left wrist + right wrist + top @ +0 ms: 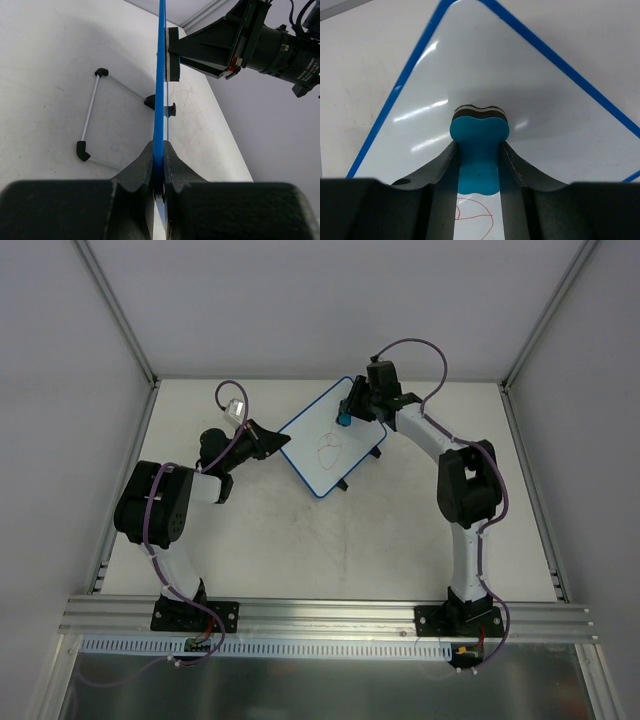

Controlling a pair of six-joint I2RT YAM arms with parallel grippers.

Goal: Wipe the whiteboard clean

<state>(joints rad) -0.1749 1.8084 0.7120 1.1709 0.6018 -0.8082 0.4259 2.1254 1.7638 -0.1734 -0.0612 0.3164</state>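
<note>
The whiteboard lies tilted as a diamond at the table's back centre, white with a thin blue rim and a red scribble near its middle. My left gripper is shut on the board's left corner; in the left wrist view the blue rim runs edge-on up from between the fingers. My right gripper is shut on the blue eraser and presses it against the board's upper part. In the right wrist view the eraser sits between the fingers, its dark felt on the whiteboard, the red scribble just below.
The board's wire stand with black feet rests on the table under it. Aluminium frame posts and grey walls close in the back and sides. A metal rail runs along the near edge by the arm bases.
</note>
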